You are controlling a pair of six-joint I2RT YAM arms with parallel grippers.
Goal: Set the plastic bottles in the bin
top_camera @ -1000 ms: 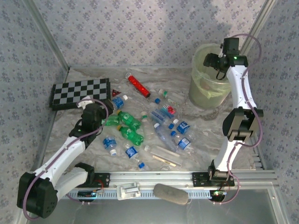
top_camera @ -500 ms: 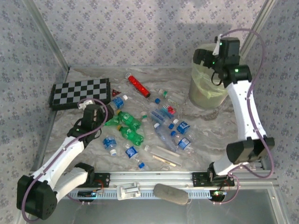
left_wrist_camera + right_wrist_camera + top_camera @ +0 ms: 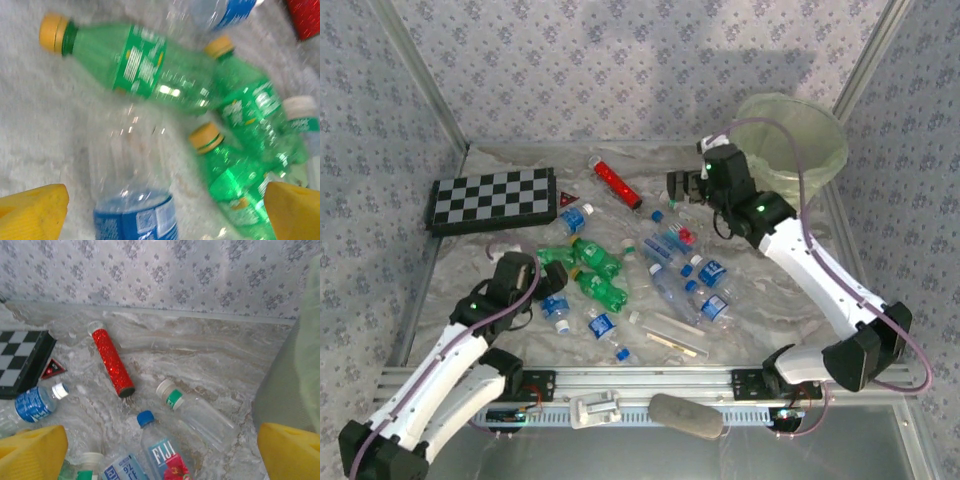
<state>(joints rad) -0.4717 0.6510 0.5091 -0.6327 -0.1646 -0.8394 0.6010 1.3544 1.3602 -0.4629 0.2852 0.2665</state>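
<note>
- The plastic bottles [image 3: 603, 291] lie scattered on their sides across the middle of the table [image 3: 770, 270], packed close, many touching.
- Three green ones with yellow caps [image 3: 135, 65] overlap at the left of the heap. Just near of them lies a clear bottle with a blue label [image 3: 135, 220].
- The bin [image 3: 805, 150] stands in the far right corner, close to both walls, its mouth open and well apart from the heap.
- The left gripper [image 3: 162, 212] hangs low over that clear bottle, fingers wide apart and holding nothing.
- The right gripper [image 3: 682, 187] hovers left of the bin at the heap's far edge, fingers spread and empty. Below it lie a capped clear bottle [image 3: 192, 412] and a Fiji bottle [image 3: 160, 450].
- A red tube [image 3: 617, 182] lies at the far edge of the heap, and a chequered board [image 3: 492, 197] lies by the left wall.
- Bare table runs down the right side, from the bin to the near rail.
</note>
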